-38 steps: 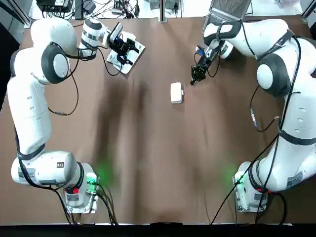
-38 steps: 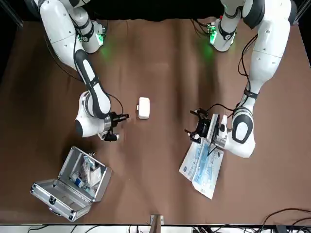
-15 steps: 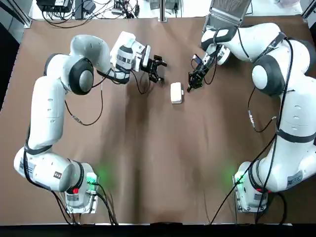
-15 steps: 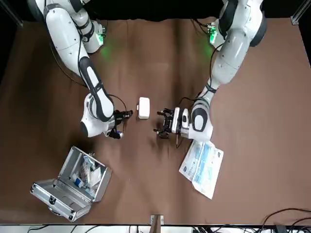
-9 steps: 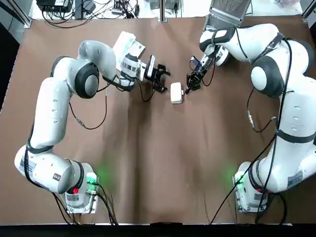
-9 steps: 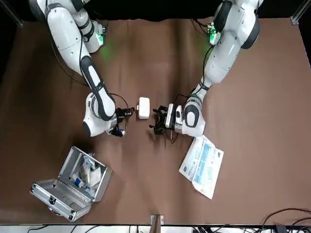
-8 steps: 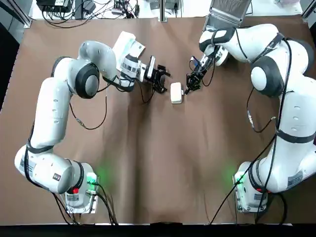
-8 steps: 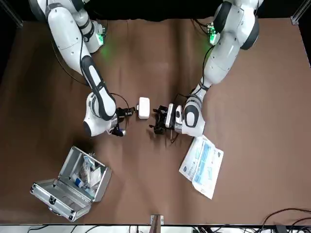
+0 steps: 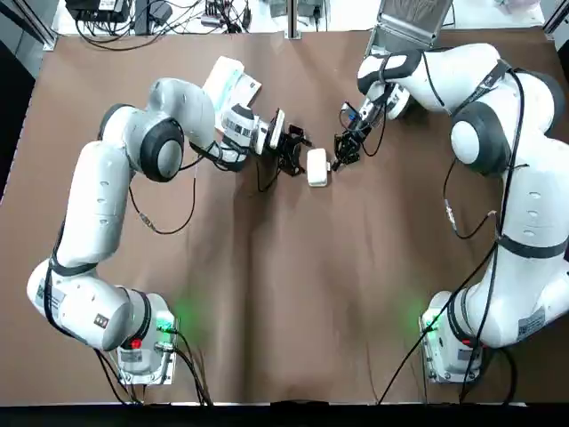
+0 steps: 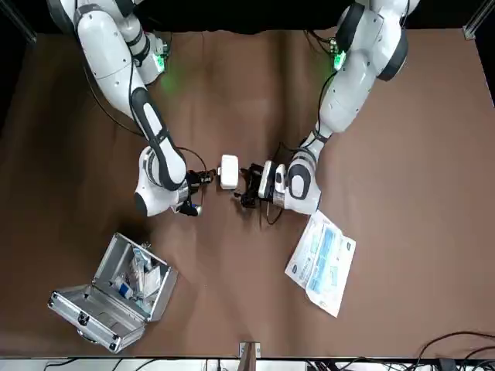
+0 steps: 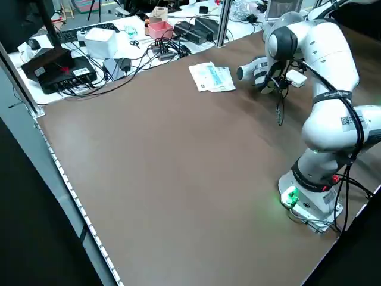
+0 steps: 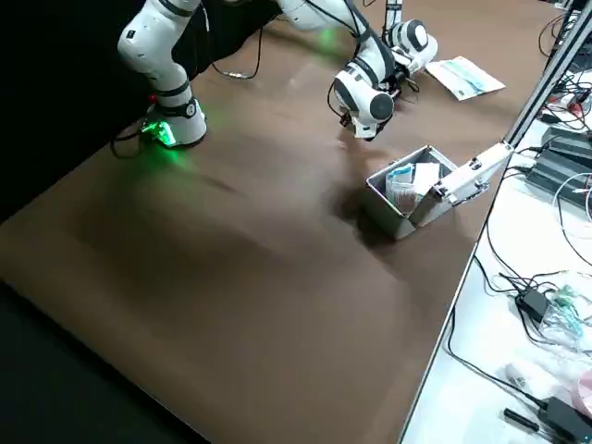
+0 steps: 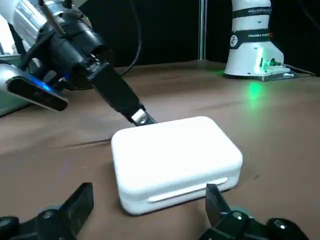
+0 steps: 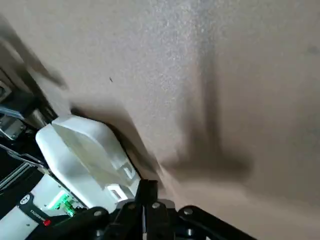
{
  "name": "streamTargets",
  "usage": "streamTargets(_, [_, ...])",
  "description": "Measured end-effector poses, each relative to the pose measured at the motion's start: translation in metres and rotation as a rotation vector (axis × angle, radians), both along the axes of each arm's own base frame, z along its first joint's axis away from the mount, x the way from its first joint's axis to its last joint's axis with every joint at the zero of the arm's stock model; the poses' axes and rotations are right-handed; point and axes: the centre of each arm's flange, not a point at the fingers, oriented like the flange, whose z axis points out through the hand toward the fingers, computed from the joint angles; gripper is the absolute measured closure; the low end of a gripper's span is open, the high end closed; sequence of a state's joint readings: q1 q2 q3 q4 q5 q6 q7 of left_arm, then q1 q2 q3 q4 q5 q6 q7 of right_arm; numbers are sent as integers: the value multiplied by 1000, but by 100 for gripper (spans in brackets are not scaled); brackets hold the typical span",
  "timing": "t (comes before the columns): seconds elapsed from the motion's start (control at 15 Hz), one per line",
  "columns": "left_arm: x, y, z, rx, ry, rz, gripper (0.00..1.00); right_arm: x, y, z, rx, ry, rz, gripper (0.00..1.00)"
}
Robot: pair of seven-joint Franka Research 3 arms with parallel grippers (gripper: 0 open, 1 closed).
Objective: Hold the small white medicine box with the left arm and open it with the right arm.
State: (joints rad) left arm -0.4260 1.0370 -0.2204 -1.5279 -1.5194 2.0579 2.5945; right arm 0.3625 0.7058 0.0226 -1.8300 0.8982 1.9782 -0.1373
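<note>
left gripper (image 9: pixel 299 155) wide open, closer than half a second ago, fingers flanking near end of white box (image 9: pixel 317 167), no grip | right gripper (image 9: pixel 338 158) pinched closed, empty, tip at box's opposite edge | box unmoved, flat on table (image 9: pixel 293 294), bare surface toward bases

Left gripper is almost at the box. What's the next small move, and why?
Probably ease the left gripper forward until the small white medicine box sits between its open fingers. The left wrist view shows the box just ahead of the fingertips, not yet between them, lid shut. The right gripper, fingers together, is at the box's far edge.
</note>
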Motion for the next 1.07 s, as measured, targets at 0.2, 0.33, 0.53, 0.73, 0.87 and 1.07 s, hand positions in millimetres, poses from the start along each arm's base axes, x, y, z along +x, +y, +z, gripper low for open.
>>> streamTargets(0.2, [-5,-4,-5,3,7,-8,1,0,0,0,0,1,0,99])
streamTargets(0.33, [-10,-5,-12,7,15,-12,1,0,0,0,0,2,0,99])
streamTargets(0.53, [-11,-7,-14,4,25,-6,1,-1,2,0,0,2,4,99])
streamTargets(0.73, [-12,-7,-15,5,34,2,3,-2,3,0,0,3,6,99])
streamTargets(0.87, [-9,-5,-15,3,39,17,18,-2,4,0,0,3,7,99])
streamTargets(1.07, [-6,-2,-15,2,37,24,28,-4,7,0,1,4,11,99])
